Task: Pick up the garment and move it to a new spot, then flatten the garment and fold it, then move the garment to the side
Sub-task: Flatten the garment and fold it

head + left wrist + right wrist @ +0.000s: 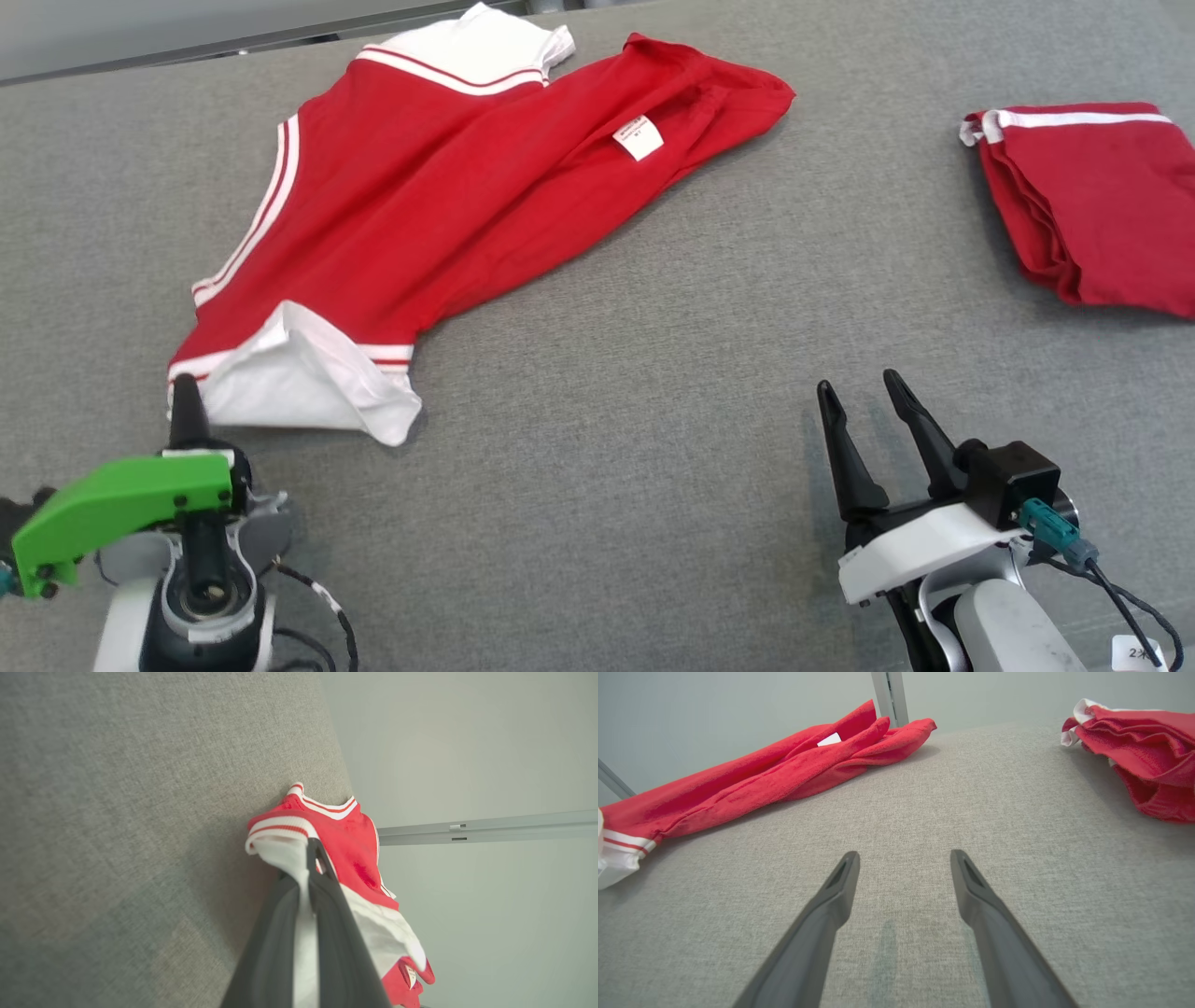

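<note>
left wrist view: left hand (302,859) pinches white sleeve (280,851) of garment (350,844)

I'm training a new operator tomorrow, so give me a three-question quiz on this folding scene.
1. True or false: the left claw is shut on the white sleeve of the red shirt.
2. The right claw is: A) gripping a towel, B) open and empty, C) shut on a label.
3. Fill in: the folded red garment lies on the robot's ____ side.
Key: 1 true; 2 B; 3 right.
</note>
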